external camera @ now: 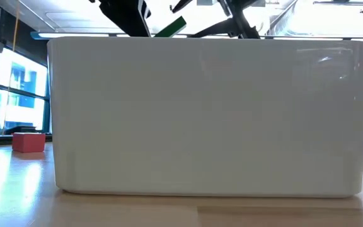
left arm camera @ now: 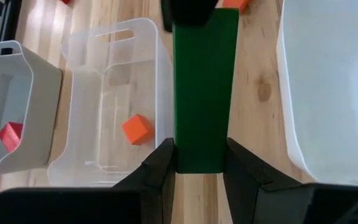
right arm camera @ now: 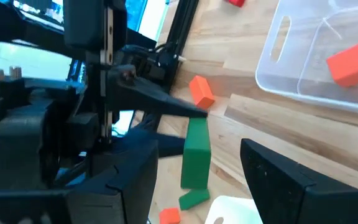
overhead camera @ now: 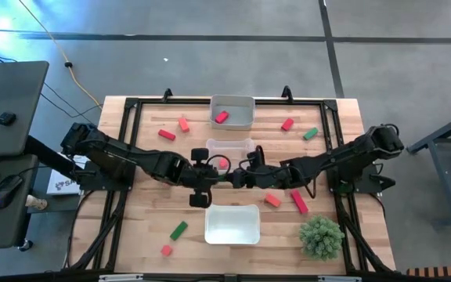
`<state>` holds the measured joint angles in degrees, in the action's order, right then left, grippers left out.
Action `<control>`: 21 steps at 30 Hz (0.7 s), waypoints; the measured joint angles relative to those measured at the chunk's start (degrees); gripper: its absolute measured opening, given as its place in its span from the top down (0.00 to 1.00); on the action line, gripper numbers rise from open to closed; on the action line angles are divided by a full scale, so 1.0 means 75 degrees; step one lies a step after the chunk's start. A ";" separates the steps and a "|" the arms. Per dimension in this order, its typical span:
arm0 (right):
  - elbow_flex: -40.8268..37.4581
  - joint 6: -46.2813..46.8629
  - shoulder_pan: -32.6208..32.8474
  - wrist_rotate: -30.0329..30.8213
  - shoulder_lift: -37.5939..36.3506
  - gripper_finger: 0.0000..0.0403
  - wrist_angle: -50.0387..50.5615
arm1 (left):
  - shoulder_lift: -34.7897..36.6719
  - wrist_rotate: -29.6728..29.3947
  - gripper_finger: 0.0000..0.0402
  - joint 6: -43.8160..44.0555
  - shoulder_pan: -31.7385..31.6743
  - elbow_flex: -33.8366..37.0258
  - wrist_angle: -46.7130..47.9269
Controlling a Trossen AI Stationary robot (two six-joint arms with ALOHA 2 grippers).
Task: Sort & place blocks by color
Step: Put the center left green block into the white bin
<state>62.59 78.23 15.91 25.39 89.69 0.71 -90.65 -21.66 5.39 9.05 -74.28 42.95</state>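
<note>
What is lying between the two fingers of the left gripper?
A long green block stands clamped between the left gripper's fingers, seen in the left wrist view; nothing else lies there.

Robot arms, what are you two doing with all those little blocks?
They are sorting blocks by colour into trays. The left pincer is shut on a long green block, holding it above the table between the clear middle tray and the white near tray. The right pincer is open right beside it, holding nothing. An orange block already sits in the clear tray, and a red one in the far tray. More blocks lie loose on the table.
</note>
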 joint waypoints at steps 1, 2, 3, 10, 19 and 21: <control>0.0000 -0.0010 -0.0040 -0.0020 0.0000 0.46 -0.0002 | 0.0000 0.0001 0.80 0.0034 -0.0015 0.0000 -0.0044; 0.0000 -0.0017 -0.0085 -0.0085 0.0000 0.46 0.0006 | 0.0000 0.0003 0.80 0.0048 -0.0028 0.0000 -0.0093; 0.0000 -0.0032 -0.0133 -0.0191 0.0000 0.46 0.0008 | -0.0001 0.0003 0.80 0.0057 -0.0047 0.0000 -0.0149; 0.0000 -0.0175 -0.0276 -0.0466 0.0000 0.49 0.0052 | -0.0003 0.0007 0.80 0.0315 -0.0180 0.0000 -0.0337; 0.0000 -0.0407 -0.0383 -0.0598 -0.0003 0.72 0.0349 | -0.0015 -0.0002 0.80 0.0201 -0.0229 0.0006 -0.0372; 0.0000 -0.0582 -0.0415 -0.0611 -0.0009 0.79 0.0341 | -0.0015 -0.0004 0.80 0.0201 -0.0232 0.0006 -0.0389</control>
<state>62.59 73.87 12.80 20.81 89.62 3.27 -90.76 -21.68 6.90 7.31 -74.24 40.03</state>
